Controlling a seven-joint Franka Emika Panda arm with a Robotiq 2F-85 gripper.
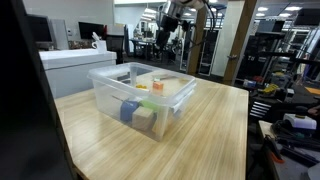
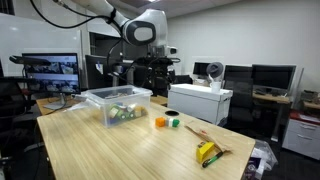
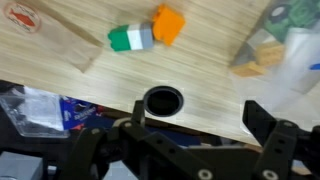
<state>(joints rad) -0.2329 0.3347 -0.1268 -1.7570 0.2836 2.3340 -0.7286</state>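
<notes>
a long table (image 2: 120, 150) with a pale wood-grain top fills the middle of an open office or lab, and it shows in both exterior views. the gripper (image 3: 200, 128) hangs well above the table's far edge with its jaws spread wide and nothing between them. in the wrist view its dark fingers (image 3: 264, 122) frame the edge of the wood from above. the things nearest below it are an orange block (image 3: 168, 22) and a green and white block (image 3: 130, 38). they lie just beside each other on bare wood, a little in from that edge, near a round black cable hole (image 3: 163, 100). in an exterior view the same orange block (image 2: 160, 122) sits between a clear plastic bin (image 2: 100, 97) and a brown paper bag (image 2: 200, 134). the bag lies flat toward the table's corner with a yellow thing (image 2: 208, 153) beside it. the bin stands near the middle of the table and holds several small coloured pieces, too small to name. a tan wooden piece (image 3: 258, 56) lies just inside the bin's corner. beyond the table stand a white cabinet (image 2: 200, 102), rows of dark monitors (image 2: 270, 78) on desks, and a lit screen (image 2: 50, 68). in an exterior view a wooden post (image 1: 238, 40) rises behind the table, with dark shelving (image 1: 290, 50) past it under ceiling lights.
</notes>
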